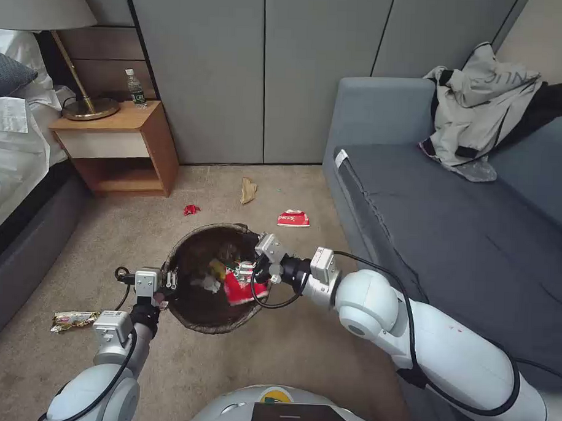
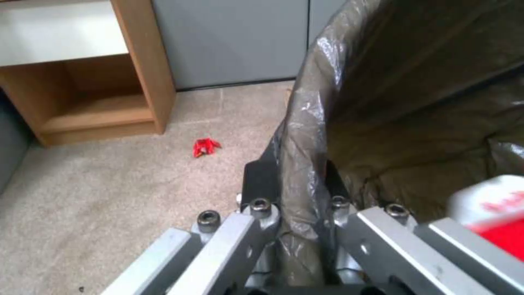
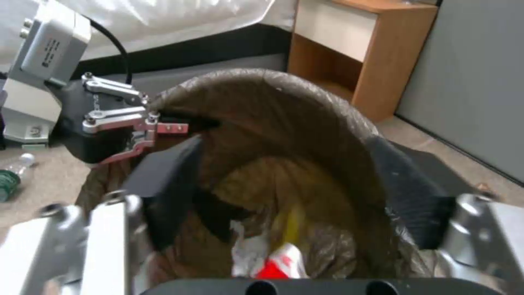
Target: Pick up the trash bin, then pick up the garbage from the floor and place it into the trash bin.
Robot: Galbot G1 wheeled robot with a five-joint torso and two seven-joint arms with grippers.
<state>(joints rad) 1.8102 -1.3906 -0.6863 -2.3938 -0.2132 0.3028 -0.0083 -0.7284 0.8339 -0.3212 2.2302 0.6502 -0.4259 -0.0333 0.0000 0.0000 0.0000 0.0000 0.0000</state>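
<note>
Both arms reach forward from the robot's body. Its left gripper (image 1: 166,284) is clamped on the rim of the trash bin (image 1: 191,315); in the left wrist view its fingers (image 2: 261,180) pinch the dark brown bag folded over that rim, one on each side. The right gripper (image 1: 247,272) hovers over the bin's mouth, across from the left gripper, with its jaws spread wide and nothing between them. Just below it, a red-and-white packet (image 1: 242,290) is falling into the bin, with a white tissue wad (image 1: 209,284) and a yellow wrapper (image 1: 217,268) below it. On the carpet beyond the right gripper rest another red-and-white packet (image 1: 293,218), a tan paper bag (image 1: 248,190) and a small red scrap (image 1: 191,210). A shiny brown snack wrapper (image 1: 74,319) lies on the floor near the left gripper, on its outer side.
</note>
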